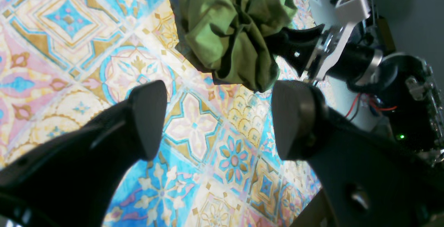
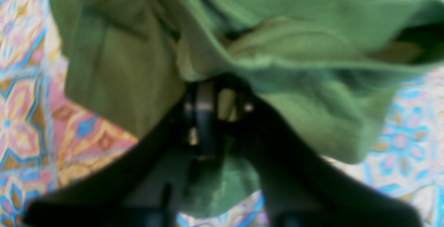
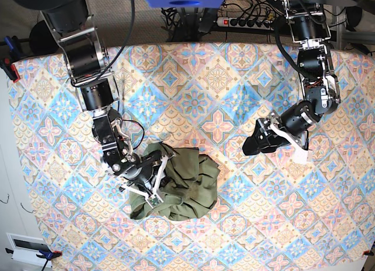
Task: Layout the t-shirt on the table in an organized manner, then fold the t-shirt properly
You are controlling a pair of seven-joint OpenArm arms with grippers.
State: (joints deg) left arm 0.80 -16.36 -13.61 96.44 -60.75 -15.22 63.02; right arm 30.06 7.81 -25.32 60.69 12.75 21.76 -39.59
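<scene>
The olive-green t-shirt (image 3: 181,189) lies in a crumpled heap on the patterned table (image 3: 217,95), left of centre and toward the front. My right gripper (image 3: 163,163) is over the heap's left side, near its middle. In the right wrist view it (image 2: 216,97) is shut on a bunched fold of the t-shirt (image 2: 312,64). My left gripper (image 3: 249,146) hovers open to the right of the heap, apart from it. In the left wrist view its fingertips (image 1: 149,116) stand wide over bare table (image 1: 69,46), short of the t-shirt (image 1: 225,29), and the right gripper (image 1: 277,45) bites the cloth.
A power strip (image 3: 246,21) and cables lie beyond the table's far edge. Clamps (image 3: 9,65) hold the cloth at the left corners. A white box (image 3: 26,246) sits off the front left corner. Bare patterned cloth surrounds the heap on all sides.
</scene>
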